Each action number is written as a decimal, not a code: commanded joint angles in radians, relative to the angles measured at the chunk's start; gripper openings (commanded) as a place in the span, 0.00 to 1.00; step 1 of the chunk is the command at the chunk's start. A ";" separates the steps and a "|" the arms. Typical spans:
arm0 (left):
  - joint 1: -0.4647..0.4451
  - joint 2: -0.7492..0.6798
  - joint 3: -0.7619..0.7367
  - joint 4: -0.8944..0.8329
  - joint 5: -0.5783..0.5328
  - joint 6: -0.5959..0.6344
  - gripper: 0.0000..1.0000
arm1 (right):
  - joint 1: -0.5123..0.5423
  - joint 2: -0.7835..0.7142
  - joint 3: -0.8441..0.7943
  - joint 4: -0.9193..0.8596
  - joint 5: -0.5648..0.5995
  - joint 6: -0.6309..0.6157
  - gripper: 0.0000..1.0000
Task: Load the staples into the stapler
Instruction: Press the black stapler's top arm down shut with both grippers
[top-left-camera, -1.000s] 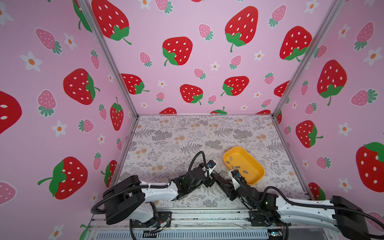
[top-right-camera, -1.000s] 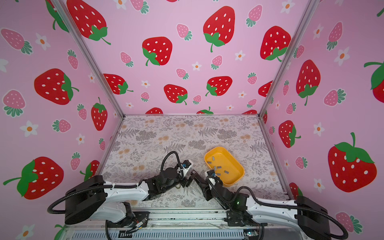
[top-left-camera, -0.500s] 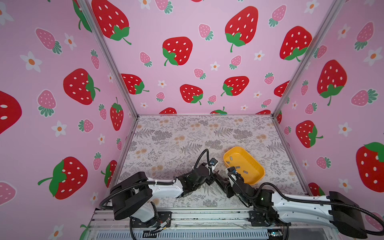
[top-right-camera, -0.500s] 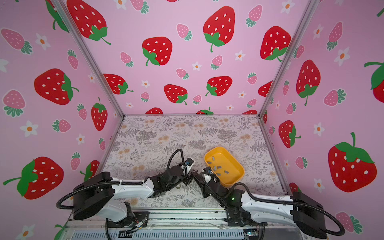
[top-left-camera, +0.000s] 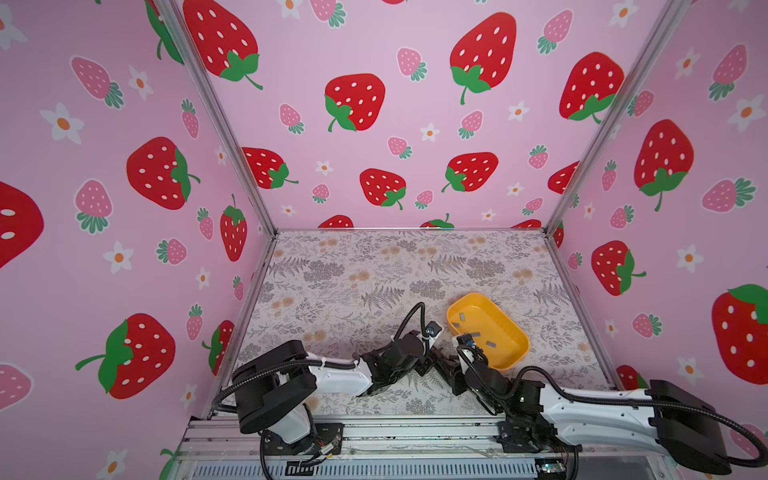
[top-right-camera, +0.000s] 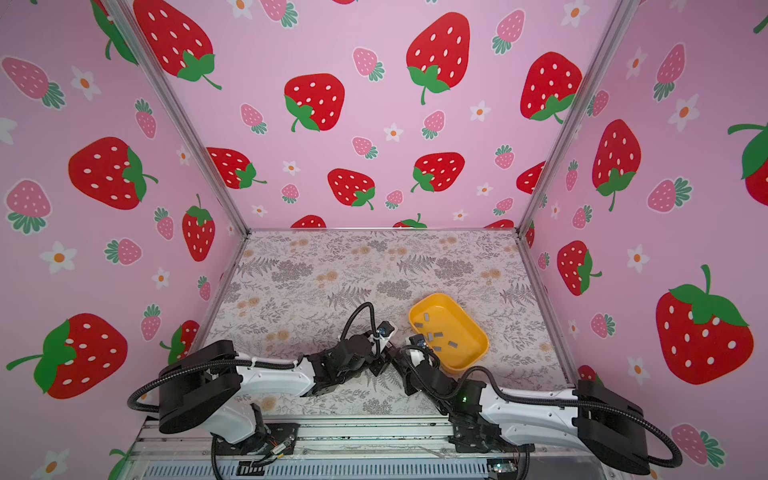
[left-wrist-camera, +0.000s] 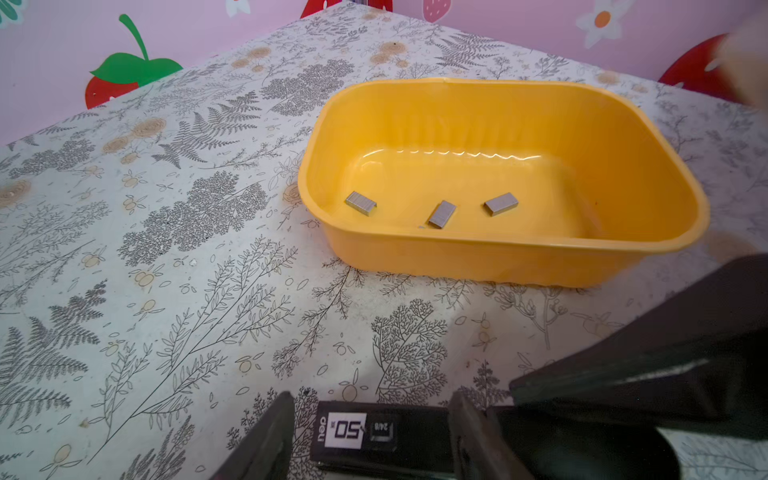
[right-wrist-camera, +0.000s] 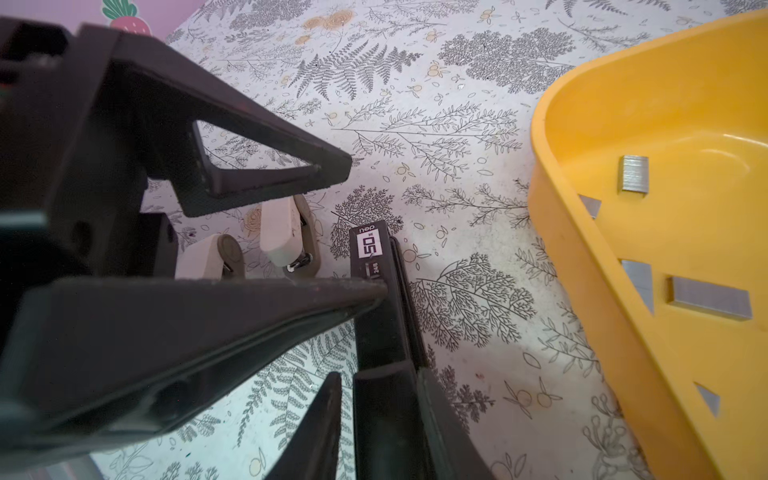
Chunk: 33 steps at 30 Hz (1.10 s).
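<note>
The right gripper (right-wrist-camera: 380, 374) pinches the black stapler (right-wrist-camera: 376, 328) across its body, one finger on each flank. The left gripper (left-wrist-camera: 372, 401) stands spread along the stapler's length. One of its fingers (right-wrist-camera: 187, 316) lays its tip on the top just behind the label, while its partner hangs clear beyond the nose, with a strip of table showing between.

The label at the stapler's nose reads "deli", a large "50" in a white box, and "24/6". The stapler is held up above the front middle of the fern-printed table (left-wrist-camera: 166, 291), just beside a yellow tray (left-wrist-camera: 457, 262) but not touching it.

The staples (left-wrist-camera: 442, 214), short grey strips, lie loose and apart on the tray's floor. Three show in the left wrist view, more in both top views. Both arms reach in from the near edge and meet at the stapler. Pink walls printed with strawberries and white flowers close the scene on three sides.
</note>
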 joint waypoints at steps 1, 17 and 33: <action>-0.013 0.022 0.025 0.040 0.012 0.002 0.60 | 0.003 0.011 -0.059 -0.023 -0.020 0.038 0.33; -0.021 0.076 -0.009 0.116 0.006 -0.015 0.58 | 0.006 0.045 -0.152 0.063 -0.013 0.090 0.33; -0.023 0.104 -0.022 0.153 0.011 -0.009 0.57 | 0.019 0.120 -0.199 0.160 0.023 0.119 0.32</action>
